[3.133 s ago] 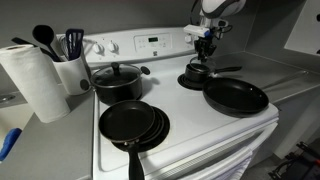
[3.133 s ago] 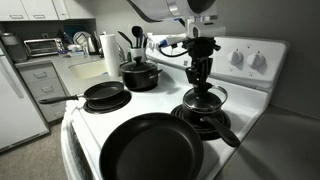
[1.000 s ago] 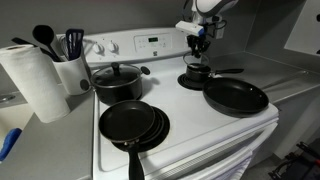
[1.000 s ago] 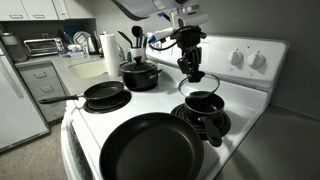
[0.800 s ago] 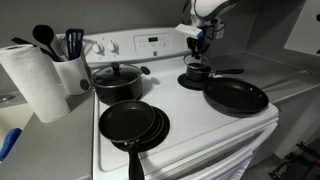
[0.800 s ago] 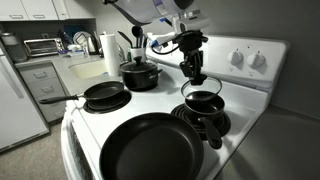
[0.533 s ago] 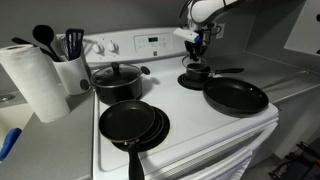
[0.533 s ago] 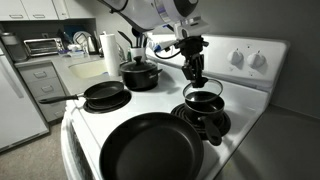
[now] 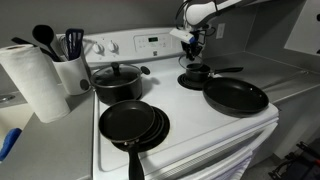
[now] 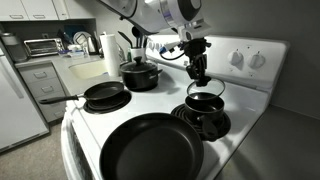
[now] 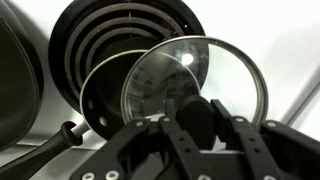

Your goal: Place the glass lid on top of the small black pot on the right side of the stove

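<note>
Above the small black pot (image 11: 100, 95), the claw (image 11: 200, 122) grips the glass lid (image 11: 190, 70), rims offset.

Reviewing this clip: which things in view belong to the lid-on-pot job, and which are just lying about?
In the job: glass lid, gripper shut on its knob, small black pot, stove.
Lying about: large lidded pot, two frying pans, paper towel roll, utensil crock.

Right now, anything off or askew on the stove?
The glass lid is off the small black pot: it hangs above it, gripped by its knob in the pincer. In the wrist view it looks offset from the pot's rim. No spill or damage visible.
</note>
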You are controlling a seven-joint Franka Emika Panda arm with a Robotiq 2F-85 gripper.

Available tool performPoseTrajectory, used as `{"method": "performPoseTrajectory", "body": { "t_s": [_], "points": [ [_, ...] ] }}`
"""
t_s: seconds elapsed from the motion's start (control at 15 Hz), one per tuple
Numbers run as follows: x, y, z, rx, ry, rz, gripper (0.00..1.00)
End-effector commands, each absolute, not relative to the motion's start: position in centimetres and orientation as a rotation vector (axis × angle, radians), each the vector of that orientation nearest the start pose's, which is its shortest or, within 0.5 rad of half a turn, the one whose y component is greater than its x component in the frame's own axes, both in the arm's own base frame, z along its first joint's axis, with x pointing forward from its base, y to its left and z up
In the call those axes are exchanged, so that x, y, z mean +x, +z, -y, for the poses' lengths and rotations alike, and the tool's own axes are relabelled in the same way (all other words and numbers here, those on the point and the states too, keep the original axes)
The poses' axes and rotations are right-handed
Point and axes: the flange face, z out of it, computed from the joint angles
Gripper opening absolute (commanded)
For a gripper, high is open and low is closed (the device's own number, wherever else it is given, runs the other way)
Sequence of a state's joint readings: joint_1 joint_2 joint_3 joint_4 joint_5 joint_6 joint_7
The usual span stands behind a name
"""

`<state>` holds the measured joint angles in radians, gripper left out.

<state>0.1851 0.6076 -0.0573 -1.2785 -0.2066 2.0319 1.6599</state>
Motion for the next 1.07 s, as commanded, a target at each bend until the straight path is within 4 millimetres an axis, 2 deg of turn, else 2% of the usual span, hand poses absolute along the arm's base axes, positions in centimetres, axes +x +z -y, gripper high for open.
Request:
{"method": "performPoseTrajectory", "body": {
  "t_s": [0.0, 0.6, 1.0],
  "points": [
    [73.9, 42.3, -9.1, -2.359, -0.406, -2.113, 0.15],
    [72.5, 42.9, -7.2, -2.376, -0.35, -2.191, 0.15],
    [71.7, 41.8, -6.1, -2.365, -0.297, -2.224, 0.15]
  ]
}}
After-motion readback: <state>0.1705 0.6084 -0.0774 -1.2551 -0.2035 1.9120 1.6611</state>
